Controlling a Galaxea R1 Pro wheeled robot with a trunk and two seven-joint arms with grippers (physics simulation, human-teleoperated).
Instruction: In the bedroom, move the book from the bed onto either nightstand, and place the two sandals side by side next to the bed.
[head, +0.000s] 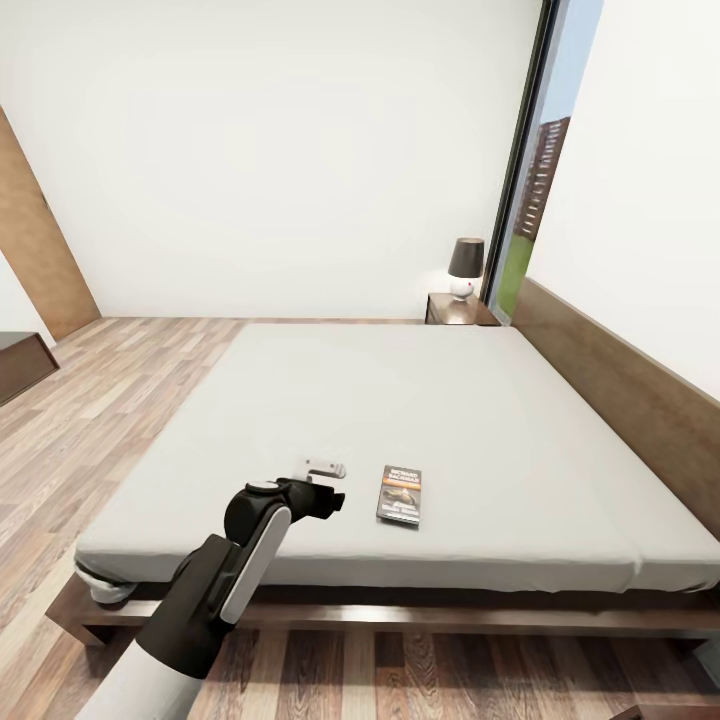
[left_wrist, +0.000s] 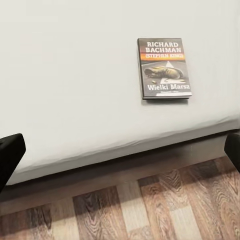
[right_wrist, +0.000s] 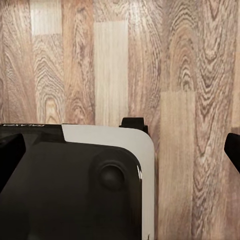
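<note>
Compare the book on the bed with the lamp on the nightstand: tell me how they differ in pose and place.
The book lies flat on the pale mattress of the bed, near its side edge; the lamp stands upright on the nightstand at the far corner by the window. The book is thin, with a dark printed cover; the lamp has a dark shade over a white base. The left gripper is beside the book, apart from it, far from the lamp.

From high at the side of the bed (head: 420, 400), the head camera faces the far wall, sharing the book (head: 400, 494) with the closer left wrist camera (left_wrist: 164, 68), while the right wrist camera stares down at floorboards (right_wrist: 190, 75)
</note>
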